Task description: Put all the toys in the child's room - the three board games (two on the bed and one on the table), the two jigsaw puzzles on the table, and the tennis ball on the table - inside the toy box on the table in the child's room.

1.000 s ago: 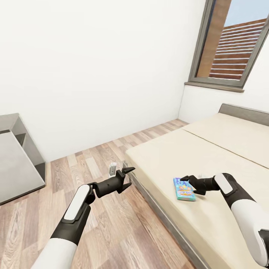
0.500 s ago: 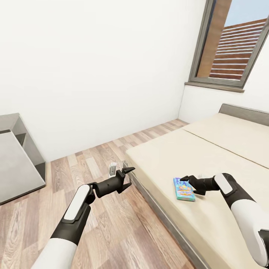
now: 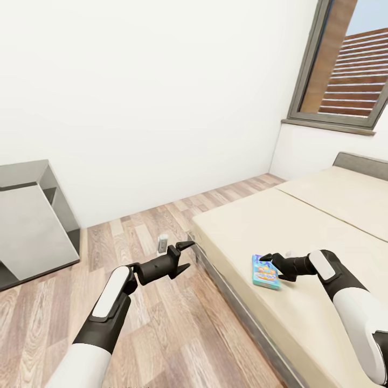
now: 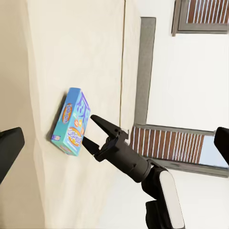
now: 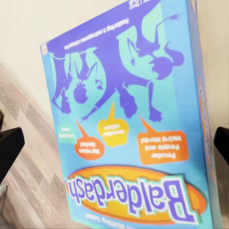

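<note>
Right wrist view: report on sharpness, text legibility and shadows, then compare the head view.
Right wrist view: the board game is sharp, its title "Balderdash" readable though upside down, small print blurry. Head view: even, soft light, faint shadow on the bed beside the board game; box print too small to read.

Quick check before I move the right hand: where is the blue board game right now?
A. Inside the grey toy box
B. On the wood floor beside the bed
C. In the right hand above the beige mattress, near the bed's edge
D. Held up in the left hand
C. The blue board game is held in the right hand above the beige mattress, near its floor-side edge; the left hand is open over the floor.
</note>
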